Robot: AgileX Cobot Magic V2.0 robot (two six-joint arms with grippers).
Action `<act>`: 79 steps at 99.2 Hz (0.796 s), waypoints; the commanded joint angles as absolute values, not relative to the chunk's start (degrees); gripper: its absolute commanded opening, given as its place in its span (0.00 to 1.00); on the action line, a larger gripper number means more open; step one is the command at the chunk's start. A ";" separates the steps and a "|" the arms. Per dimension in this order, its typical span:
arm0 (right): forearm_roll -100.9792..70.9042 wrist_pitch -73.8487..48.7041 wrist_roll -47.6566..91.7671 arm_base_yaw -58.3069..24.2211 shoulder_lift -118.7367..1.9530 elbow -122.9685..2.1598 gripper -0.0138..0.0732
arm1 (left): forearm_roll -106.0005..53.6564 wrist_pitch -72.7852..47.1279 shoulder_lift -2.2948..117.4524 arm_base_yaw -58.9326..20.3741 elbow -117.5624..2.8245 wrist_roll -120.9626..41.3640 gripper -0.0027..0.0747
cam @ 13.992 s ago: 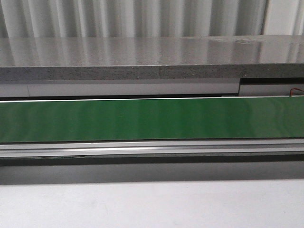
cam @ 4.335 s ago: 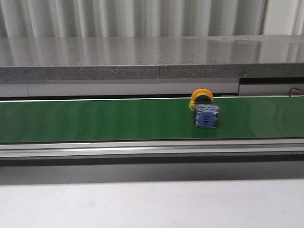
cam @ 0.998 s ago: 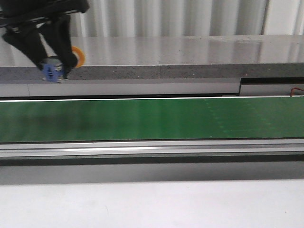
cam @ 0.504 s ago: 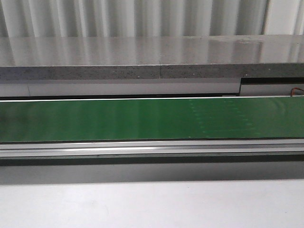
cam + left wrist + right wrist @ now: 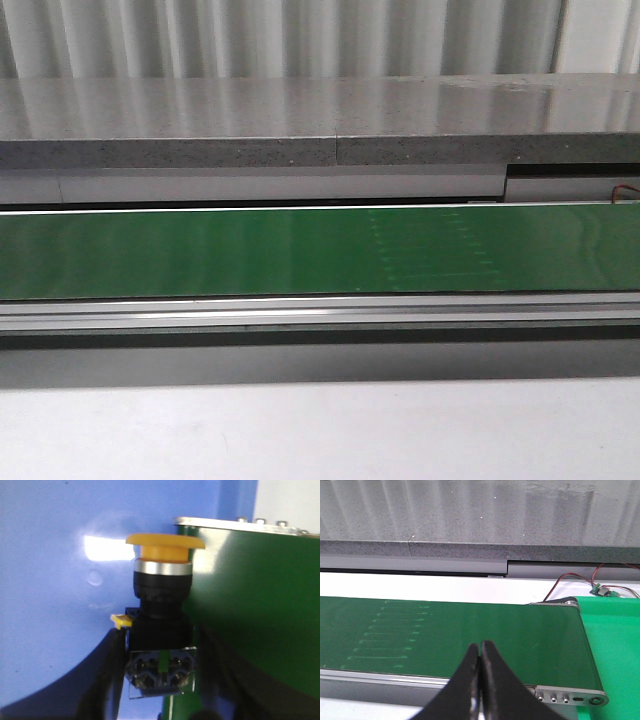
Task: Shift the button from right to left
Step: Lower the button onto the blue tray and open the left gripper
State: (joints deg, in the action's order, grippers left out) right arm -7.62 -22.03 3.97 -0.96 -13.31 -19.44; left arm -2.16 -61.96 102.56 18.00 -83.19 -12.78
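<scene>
The button (image 5: 161,615), with a yellow-orange cap on a black and blue body, shows only in the left wrist view. My left gripper (image 5: 161,667) is shut on its body, one dark finger on each side. It hangs over a blue surface (image 5: 60,580) beside the end of the green belt (image 5: 260,610). My right gripper (image 5: 480,652) is shut and empty, above the green belt (image 5: 470,630) near its right end. Neither gripper nor the button shows in the front view.
The front view shows the green conveyor belt (image 5: 300,250) with its metal rail (image 5: 300,312), and a grey stone ledge (image 5: 300,120) behind it. In the right wrist view a green mat (image 5: 615,645) and a small wired board (image 5: 602,590) lie past the belt's end.
A second ago my left gripper held the button at the upper left of the front view; it has since left that view. Faint marks on the belt have drifted left.
</scene>
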 commanded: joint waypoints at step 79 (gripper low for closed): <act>-8.00 -17.31 4.53 -0.88 -13.67 -20.85 0.08 | 4.42 -55.48 111.92 20.27 -84.58 -13.07 0.37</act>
